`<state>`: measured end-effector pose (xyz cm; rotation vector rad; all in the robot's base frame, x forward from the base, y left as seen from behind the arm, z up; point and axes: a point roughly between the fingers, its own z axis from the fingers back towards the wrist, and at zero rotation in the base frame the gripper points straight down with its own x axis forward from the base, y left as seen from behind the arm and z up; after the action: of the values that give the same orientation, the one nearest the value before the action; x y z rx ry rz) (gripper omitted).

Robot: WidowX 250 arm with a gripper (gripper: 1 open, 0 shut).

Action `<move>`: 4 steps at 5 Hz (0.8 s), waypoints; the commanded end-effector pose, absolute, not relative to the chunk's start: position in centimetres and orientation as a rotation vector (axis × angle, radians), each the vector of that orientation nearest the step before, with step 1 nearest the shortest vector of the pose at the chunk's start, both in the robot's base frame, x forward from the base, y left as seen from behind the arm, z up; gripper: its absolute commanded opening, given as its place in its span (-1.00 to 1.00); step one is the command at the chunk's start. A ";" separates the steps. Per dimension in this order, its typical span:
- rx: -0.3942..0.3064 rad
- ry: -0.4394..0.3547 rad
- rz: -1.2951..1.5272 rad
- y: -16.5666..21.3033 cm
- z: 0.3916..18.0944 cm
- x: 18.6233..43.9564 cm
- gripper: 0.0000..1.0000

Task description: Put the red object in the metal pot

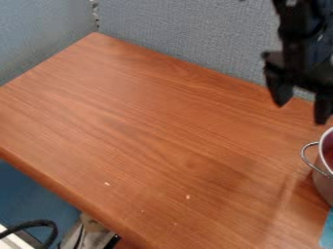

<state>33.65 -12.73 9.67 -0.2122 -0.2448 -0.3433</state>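
At the right edge of the camera view stands the metal pot (314, 165), only its left rim and wall showing. Inside it a dark red object (328, 144) shows just above the rim, mostly cut off by the frame. My gripper (299, 98) hangs above the table, up and to the left of the pot, pointing steeply down. It is open, its two black fingers (277, 91) stand wide apart and nothing is between them. It touches neither the pot nor the red object.
The wooden table (130, 117) runs diagonally, with its near edge along the lower left. A grey-blue wall (169, 24) stands behind it. Black cables (33, 233) lie below the table's front corner.
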 end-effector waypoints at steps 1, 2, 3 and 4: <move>-0.219 -0.289 -0.339 -11.5 9.8 33.2 1.00; -0.218 -0.284 -0.339 -10.6 8.4 32.9 1.00; -0.237 -0.274 -0.370 -9.8 9.0 33.6 1.00; -0.255 -0.257 -0.396 -8.9 9.3 34.2 1.00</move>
<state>33.35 -9.02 7.87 -0.2527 -0.2072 -0.3967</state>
